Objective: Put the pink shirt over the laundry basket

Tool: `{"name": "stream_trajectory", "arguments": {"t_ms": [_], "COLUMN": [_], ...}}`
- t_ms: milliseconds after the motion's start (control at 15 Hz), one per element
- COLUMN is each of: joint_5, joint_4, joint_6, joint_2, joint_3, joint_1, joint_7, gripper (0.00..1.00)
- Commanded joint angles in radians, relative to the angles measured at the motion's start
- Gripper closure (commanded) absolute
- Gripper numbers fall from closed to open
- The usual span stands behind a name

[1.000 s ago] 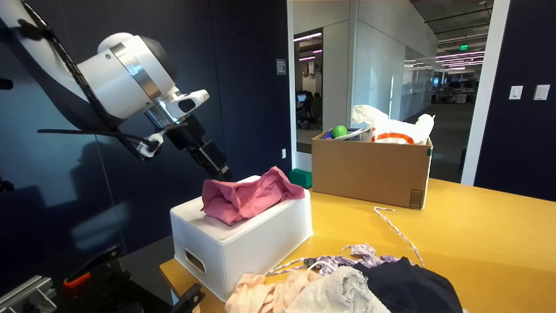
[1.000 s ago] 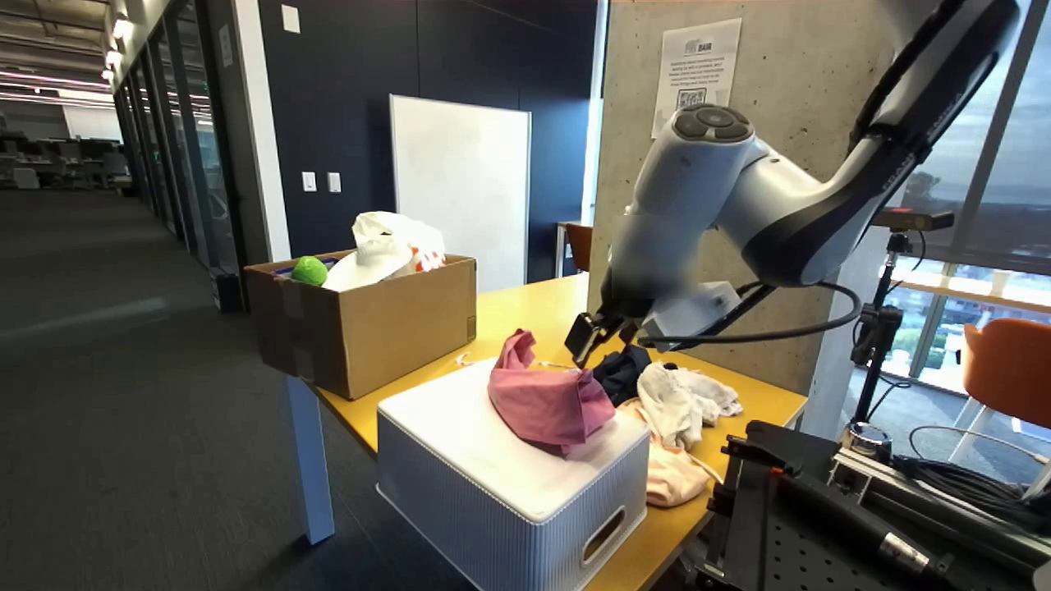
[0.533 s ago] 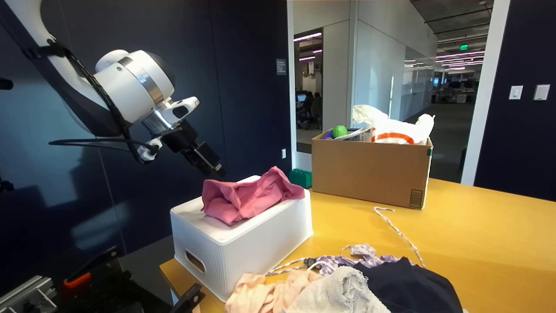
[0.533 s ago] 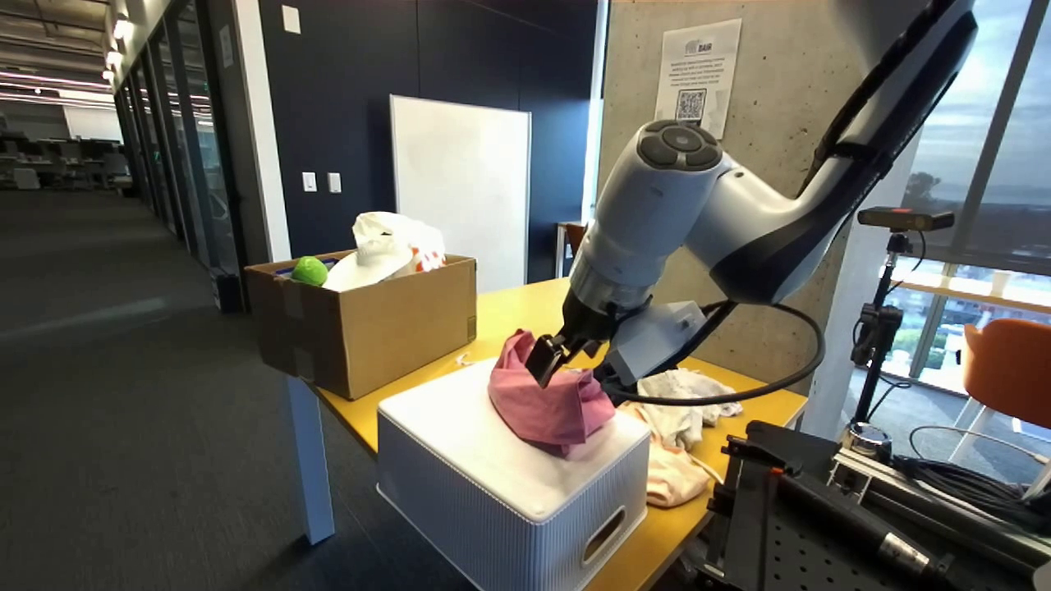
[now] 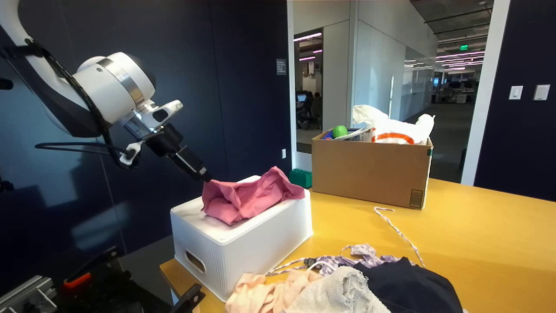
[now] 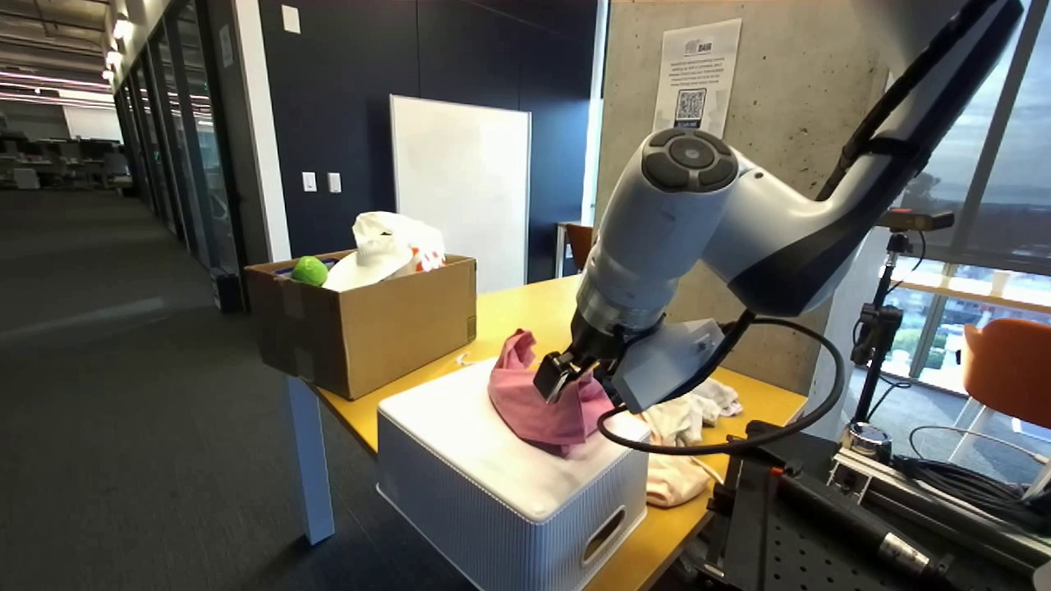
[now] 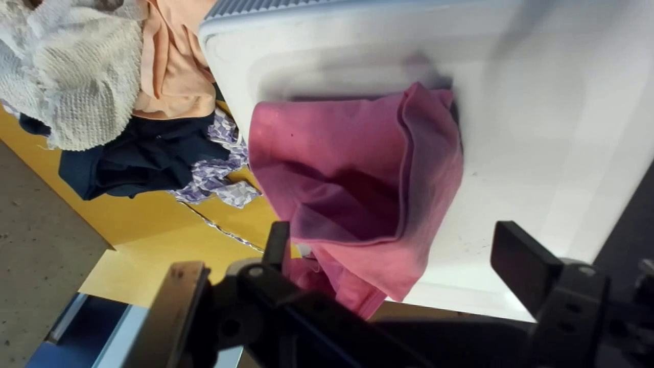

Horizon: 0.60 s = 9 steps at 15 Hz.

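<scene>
Spread wide and gripping nothing, the claw (image 7: 396, 236) hangs close over the pink shirt (image 5: 256, 199): in the wrist view one jaw overlaps the cloth's border while the other stands clear of it, above the laundry basket (image 5: 269, 244). Whether any part touches the shirt I cannot tell.

The shirt lies on top of the basket, bunched and folded on itself, with a ridge standing up and a hollow gaping toward the claw. The basket looks turned bottom-up, and that seems the reason the cloth rests on top: a flat, unbroken face bears it where an uncovered mouth would let it drop in.

Jaws this wide suit straddling that ridge to tug the shirt flatter, or simply standing off cloth that already lies where wanted; this moment does not settle which. If "over" means only on top, the task looks all but done; if it means draped, an edge needs drawing out toward the sides.

Other clothes (image 5: 339, 295) heap on the bench (image 5: 469, 234) just beside the basket, presumably kept apart so that the claw has one soft thing to catch. Farther along, a cardboard box (image 5: 369, 174) stands with a white bag (image 5: 408, 126) in it, likely parked there to leave working room.
</scene>
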Motion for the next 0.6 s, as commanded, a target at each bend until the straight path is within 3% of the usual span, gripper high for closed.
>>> {"name": "stream_trajectory", "arguments": {"t_ms": [0,533], "joint_5": [-0.062,-0.057], "joint_4": [-0.025,0.072], "joint_6": [0.015,0.013], "joint_2": [0.004,0.130], "joint_3": [-0.025,-0.075], "joint_1": [0.010,0.006], "joint_7": [0.209,0.245], "gripper": [0.00,0.00]}}
